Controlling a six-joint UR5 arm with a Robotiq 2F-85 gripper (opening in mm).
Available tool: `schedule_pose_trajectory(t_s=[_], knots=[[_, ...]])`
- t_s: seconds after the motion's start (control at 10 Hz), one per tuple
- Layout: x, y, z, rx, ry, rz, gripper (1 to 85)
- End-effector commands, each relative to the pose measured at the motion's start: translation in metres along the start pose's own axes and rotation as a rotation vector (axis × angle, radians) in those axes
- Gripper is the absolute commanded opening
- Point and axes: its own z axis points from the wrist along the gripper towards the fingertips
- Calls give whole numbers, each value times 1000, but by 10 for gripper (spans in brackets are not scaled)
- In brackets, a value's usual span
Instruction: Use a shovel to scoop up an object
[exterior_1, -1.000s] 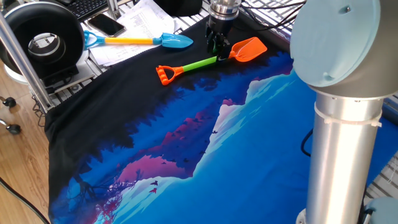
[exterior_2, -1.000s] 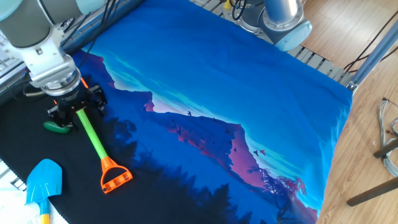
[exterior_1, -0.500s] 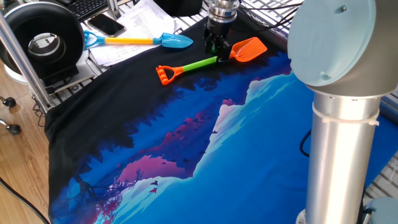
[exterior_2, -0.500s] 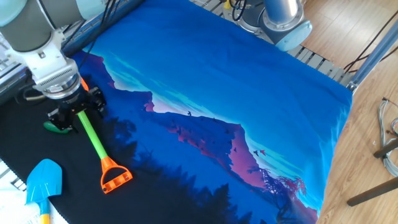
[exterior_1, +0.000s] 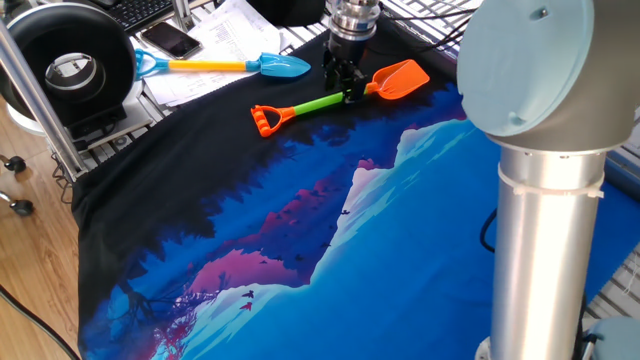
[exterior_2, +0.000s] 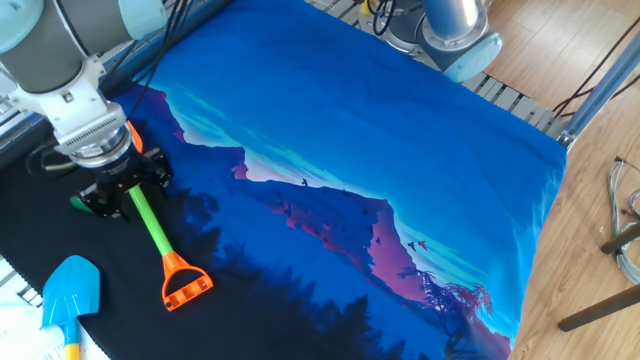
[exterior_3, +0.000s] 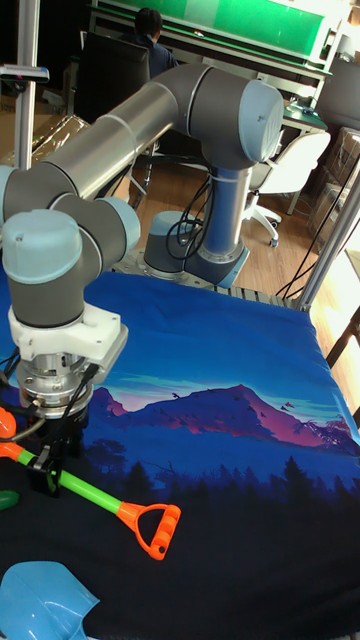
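The shovel lies on the dark cloth, with its orange blade (exterior_1: 400, 78), lime-green shaft (exterior_2: 151, 226) and orange D-handle (exterior_2: 185, 286). My gripper (exterior_1: 345, 85) stands upright over it, open above the shaft close to the blade. In the other fixed view the gripper (exterior_2: 120, 192) hides most of the blade. The object (exterior_2: 79, 202), a small dark green piece, peeks out just left of the fingers. In the tall fixed view the gripper (exterior_3: 50, 468) is over the shaft, and the object (exterior_3: 5, 497) shows at the left edge. In one fixed view the object is hidden.
A blue-bladed shovel (exterior_1: 280, 67) with a yellow shaft lies on papers beyond the cloth. A phone (exterior_1: 170, 40) and a round black device (exterior_1: 70, 60) sit at the far left. The arm's grey column (exterior_1: 545, 250) fills the right foreground.
The gripper has shifted slightly toward the green object. The D-handle end has stayed where it was on the cloth.
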Motion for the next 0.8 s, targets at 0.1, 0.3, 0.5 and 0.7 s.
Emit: schedule_pose_trajectory(t_s=[0.1,0.3,0.5,0.7], knots=[[-9,-6,0,11,4,21,627],[-15,-5,2,6,-3,30,600],[-20,-6,5,4,1,36,570],[-24,-5,8,-3,3,45,543]])
